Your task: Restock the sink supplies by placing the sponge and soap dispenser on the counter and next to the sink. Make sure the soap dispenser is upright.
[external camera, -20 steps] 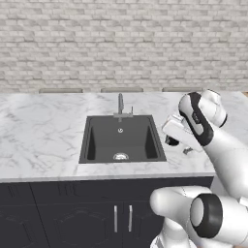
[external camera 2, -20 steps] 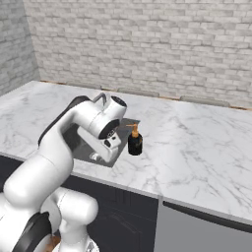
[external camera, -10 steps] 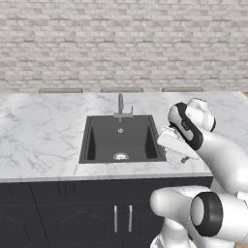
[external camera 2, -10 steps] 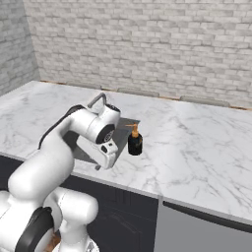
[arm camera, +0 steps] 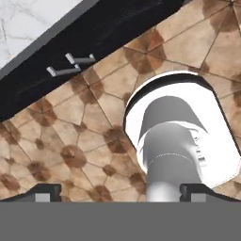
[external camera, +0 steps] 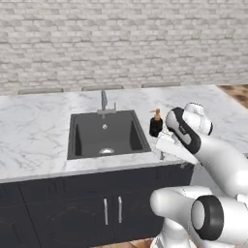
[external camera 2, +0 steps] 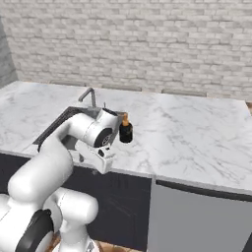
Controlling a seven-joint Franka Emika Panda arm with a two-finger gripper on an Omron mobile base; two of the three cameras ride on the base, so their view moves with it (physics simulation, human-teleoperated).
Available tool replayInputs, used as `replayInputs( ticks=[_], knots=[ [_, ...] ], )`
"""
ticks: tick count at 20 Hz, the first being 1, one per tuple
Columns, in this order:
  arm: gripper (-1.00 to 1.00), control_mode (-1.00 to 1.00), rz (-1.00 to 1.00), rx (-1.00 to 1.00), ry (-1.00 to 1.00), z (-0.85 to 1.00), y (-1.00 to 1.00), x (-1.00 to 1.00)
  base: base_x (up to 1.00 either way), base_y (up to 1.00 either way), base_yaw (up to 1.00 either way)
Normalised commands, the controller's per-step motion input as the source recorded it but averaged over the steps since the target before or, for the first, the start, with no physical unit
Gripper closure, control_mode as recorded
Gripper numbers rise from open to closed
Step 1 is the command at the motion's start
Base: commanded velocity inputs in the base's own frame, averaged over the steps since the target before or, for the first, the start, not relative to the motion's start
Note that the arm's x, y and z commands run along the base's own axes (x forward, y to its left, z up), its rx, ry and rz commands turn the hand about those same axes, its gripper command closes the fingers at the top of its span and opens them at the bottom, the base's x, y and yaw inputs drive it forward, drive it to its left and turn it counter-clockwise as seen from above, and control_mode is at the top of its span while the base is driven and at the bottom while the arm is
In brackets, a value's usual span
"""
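The soap dispenser, black with an orange pump, stands upright on the marble counter, just right of the sink. My gripper hangs at the counter's front edge, a little in front of the dispenser and not touching it, pointing down. In the hand view the gripper is open, its fingertips wide apart with nothing between them, over the floor. The sponge is out of view.
A slim faucet rises behind the basin. Dark cabinet doors with metal handles sit under the counter, a grey appliance front to the right. Brown tiled floor lies below; a brick wall backs the counter.
My hand has swung away from the soap dispenser, toward the counter's front edge, and tipped downward. The dispenser has stayed upright in place. The jaws have stayed open.
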Motion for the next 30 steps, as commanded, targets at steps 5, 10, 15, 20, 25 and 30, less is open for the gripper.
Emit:
replayInputs(
  ticks=[5, 10, 15, 20, 25, 30],
  knots=[
    [-1.00, 1.00, 0.00, 0.00, 0.00, 0.00, 0.00, 0.00, -0.67, 0.00, -0.69],
    [-1.00, 1.00, 0.00, 0.00, 0.00, 0.00, 0.00, 0.00, -0.44, 0.00, -0.81],
    [-1.00, 1.00, 0.00, 0.00, 0.00, 0.00, 0.00, 0.00, -0.31, 0.00, -0.86],
    [-1.00, 1.00, 0.00, 0.00, 0.00, 0.00, 0.00, 0.00, -0.14, 0.00, -0.93],
    [-1.00, 1.00, 0.00, 0.00, 0.00, 0.00, 0.00, 0.00, -0.02, 0.00, -0.92],
    [-1.00, 1.00, 0.00, 0.00, 0.00, 0.00, 0.00, 0.00, 0.00, 0.00, -0.83]
  ],
)
